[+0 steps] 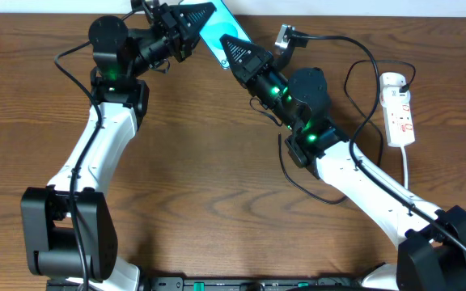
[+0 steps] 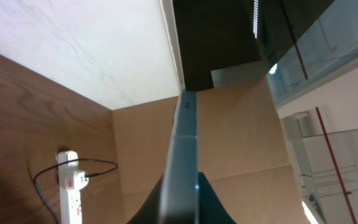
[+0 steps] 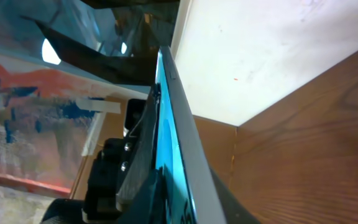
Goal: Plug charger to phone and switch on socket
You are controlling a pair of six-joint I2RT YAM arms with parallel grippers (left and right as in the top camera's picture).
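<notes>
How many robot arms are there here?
2. The left arm stands on the left, the right arm on the right; both reach to the phone at the back.

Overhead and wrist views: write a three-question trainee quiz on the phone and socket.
1. True or false: the phone lies beside the socket.
2. Which wrist view shows the socket: A left, B right?
3. Fill in: the left tool is shut on the ___.
Key: 1 false, it is held up far from the socket; 2 A; 3 phone.
</notes>
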